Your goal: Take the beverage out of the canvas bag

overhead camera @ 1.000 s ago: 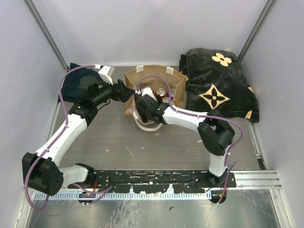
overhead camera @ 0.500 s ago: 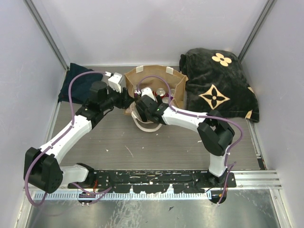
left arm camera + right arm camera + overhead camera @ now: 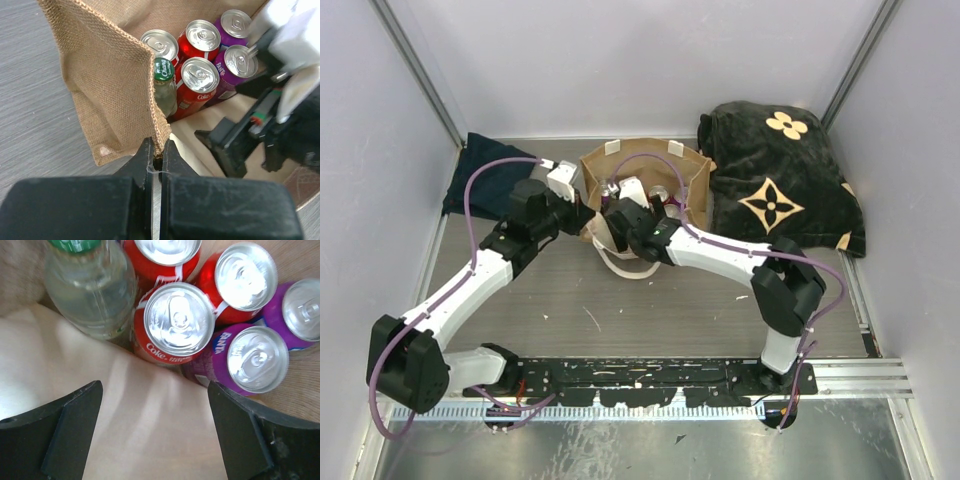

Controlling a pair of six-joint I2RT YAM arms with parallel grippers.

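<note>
The canvas bag [image 3: 645,160] stands open at the back middle of the table. Inside it are several beverages: red Coke cans [image 3: 179,320], purple Fanta cans [image 3: 257,359] and a green-capped glass bottle [image 3: 90,285]. My left gripper [image 3: 159,150] is shut on the near corner of the bag's woven rim [image 3: 107,85], at the bag's left front [image 3: 582,213]. My right gripper [image 3: 154,390] reaches into the bag's mouth [image 3: 638,205]. It is open and holds nothing. It hangs over the cream inner fabric, just short of the Coke can [image 3: 200,75].
A black blanket with tan flower marks [image 3: 780,180] is heaped right of the bag and touches it. A dark navy folded cloth [image 3: 485,180] lies at the back left. A cream handle loop [image 3: 625,265] droops on the table before the bag. Grey walls enclose three sides.
My left gripper came down to the bag's left front corner and shut on its rim. My right gripper rose slightly in the bag's mouth and stayed open.
</note>
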